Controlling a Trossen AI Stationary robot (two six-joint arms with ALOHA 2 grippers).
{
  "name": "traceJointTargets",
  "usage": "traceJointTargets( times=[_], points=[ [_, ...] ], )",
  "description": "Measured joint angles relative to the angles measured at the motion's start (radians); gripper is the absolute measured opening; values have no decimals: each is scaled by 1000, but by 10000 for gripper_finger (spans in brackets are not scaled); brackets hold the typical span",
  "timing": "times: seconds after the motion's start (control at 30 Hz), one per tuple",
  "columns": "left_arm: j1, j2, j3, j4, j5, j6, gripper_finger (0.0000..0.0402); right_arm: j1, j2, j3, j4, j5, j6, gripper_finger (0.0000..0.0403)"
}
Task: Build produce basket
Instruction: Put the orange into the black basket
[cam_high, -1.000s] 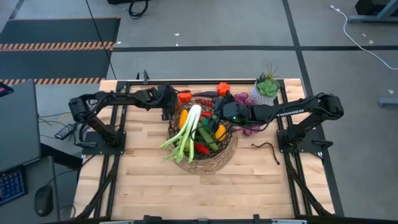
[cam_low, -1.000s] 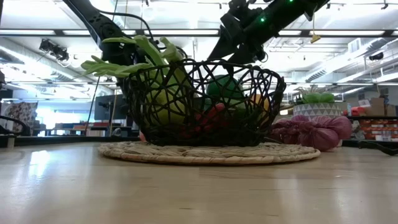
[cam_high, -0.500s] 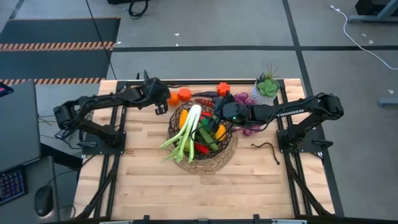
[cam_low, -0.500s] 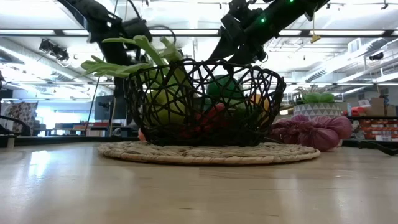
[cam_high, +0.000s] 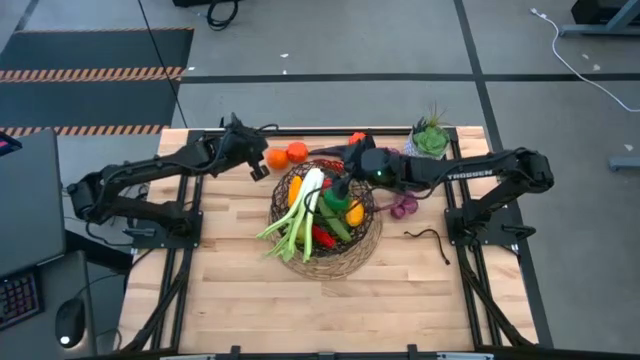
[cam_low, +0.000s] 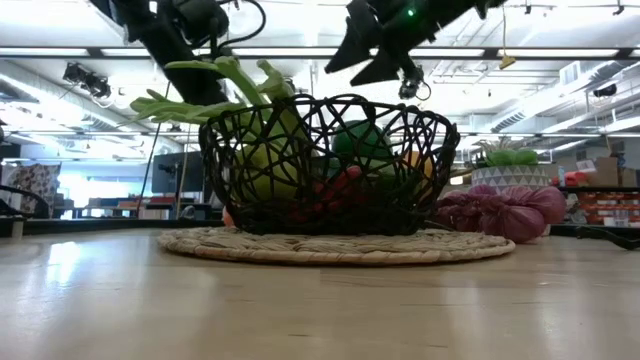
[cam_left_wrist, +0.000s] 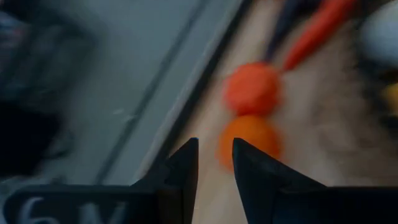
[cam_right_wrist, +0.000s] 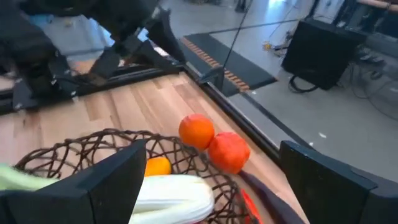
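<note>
- Step in hand, as I judge it: loading the basket (cam_high: 327, 228) is well along, and the loose pieces at the far edge of the table (cam_high: 240, 300) are the ones left to fetch.
- The left gripper (cam_high: 257, 166) hangs near the far edge, just beside two oranges (cam_high: 288, 155) that lie touching each other on the table. Its jaws stand close together with a narrow gap, and nothing shows between them in the left wrist view.
- The right gripper (cam_high: 340, 185) hovers over the far rim of the basket, jaws wide apart and empty.
- The basket sits toward the middle of the table, a little to the far side. In it: a leek (cam_high: 298, 212) lying lengthwise with its leaves hanging over the near-left rim, a cucumber (cam_high: 335, 222), red and orange peppers (cam_high: 322, 238), and a yellow piece I cannot name.
- Outside it: purple onions (cam_high: 404, 208) on the table by the basket's right side, a red pepper (cam_high: 357, 139) near the far edge, and the potted plant (cam_high: 430, 141) toward the far right corner.
- Next move, in my view: the left jaws need to spread again to fit round the nearer orange, come down over it, and carry it across the rim without catching the wire strands.
</note>
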Motion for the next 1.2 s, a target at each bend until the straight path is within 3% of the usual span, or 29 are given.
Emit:
traceJointTargets(
  times=[0.13, 0.33, 0.47, 0.6, 0.8, 0.93, 1.2],
  points=[
    [56, 4, 0, 19, 284, -13, 103, -28, 10, 99, -153, -13, -5, 369],
    [206, 50, 0, 63, 403, -20, 119, -19, 10, 118, -174, -12, 29, 361],
    [314, 103, 32, 1, 550, -33, 173, -15, 12, 118, -174, -13, 30, 356],
    [358, 183, 114, -106, 565, -17, 256, -18, 12, 118, -172, -11, 30, 354],
    [323, 322, 262, -181, 569, -42, 361, -20, 12, 118, -172, -11, 29, 353],
    [295, 430, 309, -208, 558, -42, 388, -18, 12, 118, -184, -12, 28, 353],
    [284, 547, 326, -266, 506, -63, 392, -15, 13, 118, -255, -11, 30, 352]
  ],
)
